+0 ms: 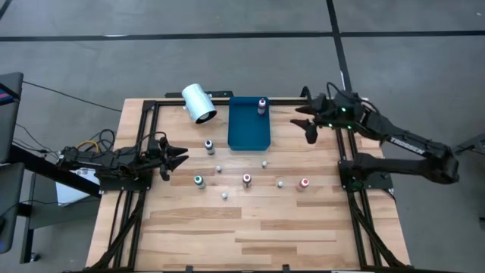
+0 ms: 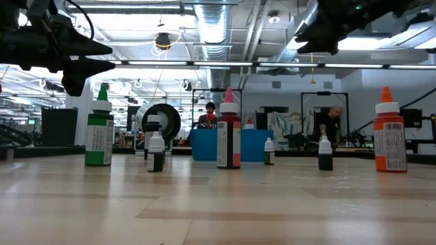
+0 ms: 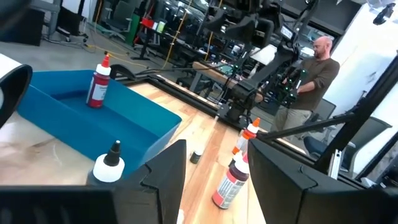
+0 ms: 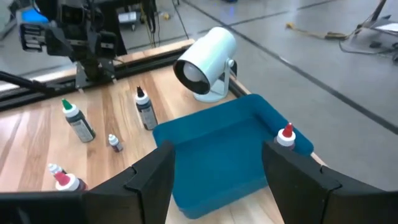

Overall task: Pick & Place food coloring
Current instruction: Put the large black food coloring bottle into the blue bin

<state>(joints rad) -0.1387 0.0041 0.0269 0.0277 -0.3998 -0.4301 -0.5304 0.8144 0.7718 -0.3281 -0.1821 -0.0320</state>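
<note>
We see one red-capped food coloring bottle (image 1: 262, 105) already standing in the far corner of the blue tray (image 1: 248, 135), which we take to be the drop-off, while the other bottles (image 1: 246, 180) stand scattered on the wooden surface (image 1: 250, 227) nearby. The right gripper (image 1: 309, 121) hovers just beside the tray with fingers spread and empty. The left gripper (image 1: 176, 155) waits at the left edge, also open and holding nothing.
</note>
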